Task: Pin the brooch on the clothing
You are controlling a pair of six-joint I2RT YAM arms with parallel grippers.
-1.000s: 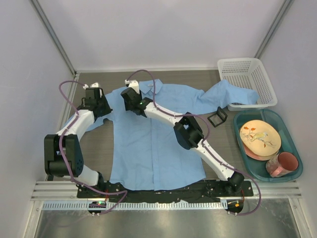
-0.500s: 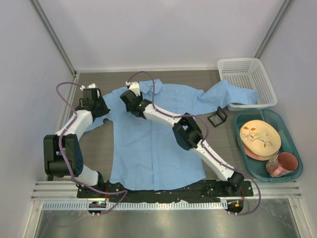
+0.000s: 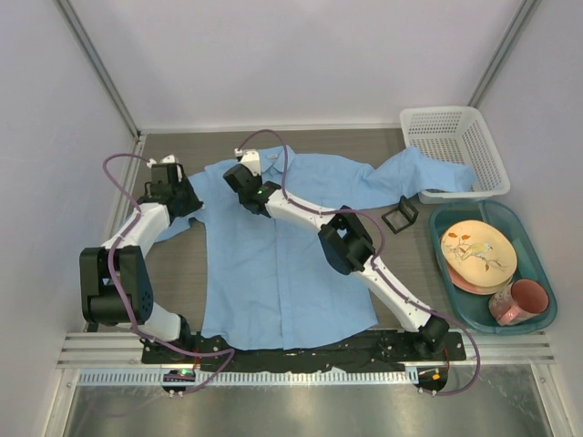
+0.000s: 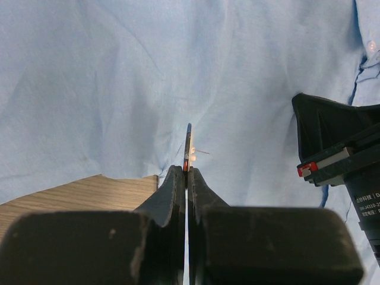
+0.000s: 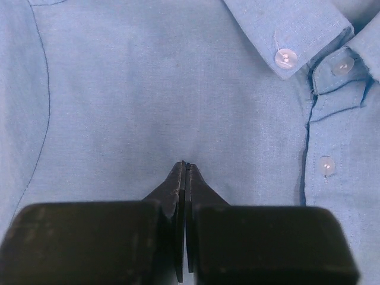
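Brooch (image 4: 189, 144) clamped edge-on between the fingertips of the left hand (image 4: 186, 171), whose jaws are pressed together on it. From this angle it reads as a thin sliver: dark rim at the top, an orange-red spot low down by the fingertips, and a fine pin sticking out to one side. Behind it is the fabric of the shirt (image 4: 119, 71); cannot tell whether it touches.

Right hand (image 5: 185, 167): jaws together, tips down on the shirt's chest panel just below the collar (image 5: 285, 27). Cannot tell whether any cloth is caught between them. Three pale buttons (image 5: 285, 57) show on the collar tip and the placket beside it.

Top view: both hands are over the upper part of the light blue shirt, which lies front-up on the wood-grain counter (image 3: 182, 264). One sleeve runs out to the white mesh basket (image 3: 453, 146). Small black square case (image 3: 399, 216) lies just beside that sleeve. Teal tray (image 3: 537, 273) holds a patterned plate (image 3: 478, 253) and a pink mug (image 3: 521, 300).
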